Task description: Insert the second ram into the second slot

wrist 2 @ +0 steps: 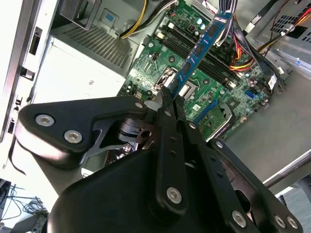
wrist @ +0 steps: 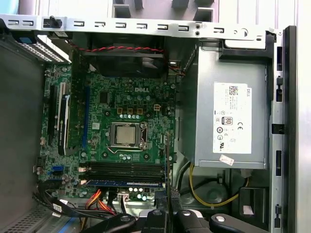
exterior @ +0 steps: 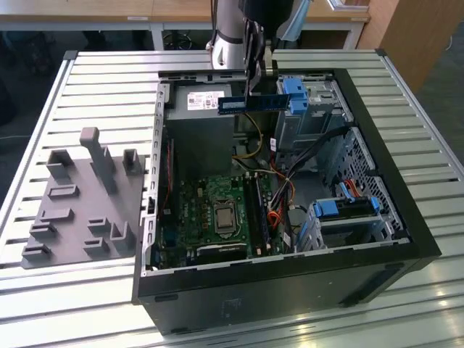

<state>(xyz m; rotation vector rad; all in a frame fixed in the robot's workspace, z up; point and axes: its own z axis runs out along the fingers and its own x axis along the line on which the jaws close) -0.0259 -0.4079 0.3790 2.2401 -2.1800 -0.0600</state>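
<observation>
we hold the second ram above the motherboard
our gripper is clamped on its top edge, well apart from the motherboard.

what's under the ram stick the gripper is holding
In the second wrist view the second ram, held by the gripper, hangs over the green motherboard and its black memory slots. The strip of board directly behind the stick is covered.
</observation>
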